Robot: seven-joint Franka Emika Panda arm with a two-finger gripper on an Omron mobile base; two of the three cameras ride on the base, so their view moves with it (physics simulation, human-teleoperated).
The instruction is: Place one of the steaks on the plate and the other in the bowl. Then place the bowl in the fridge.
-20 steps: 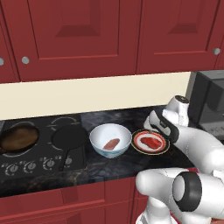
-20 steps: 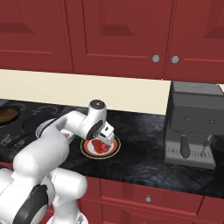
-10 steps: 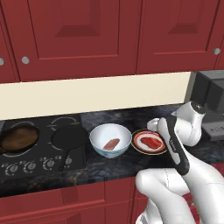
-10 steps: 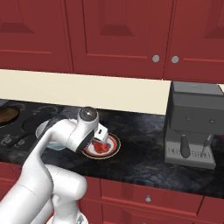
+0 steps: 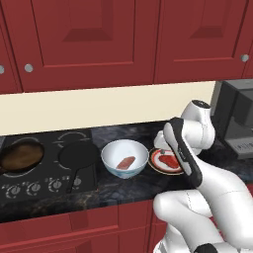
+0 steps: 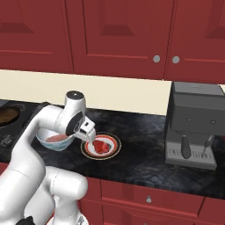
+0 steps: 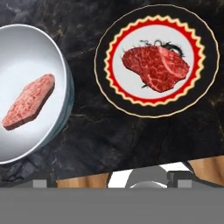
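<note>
One red steak lies on the red-rimmed plate, which rests on the dark counter. A paler steak lies inside the white bowl, just left of the plate. My gripper hangs above the counter, over the gap between bowl and plate, and looks straight down. It is open with nothing between its fingers. From the left base camera, my forearm crosses in front of the plate, and the bowl sits clear beside it. The fridge is out of view.
A grey coffee machine stands on the counter to the right. A stove with two dark frying pans lies left of the bowl. Red cabinets hang above, and the counter's front edge runs just below the dishes.
My arm has swung and lifted, and the hand has shifted left from over the plate toward the bowl. The jaws stay open. Steaks, plate and bowl have not moved.
</note>
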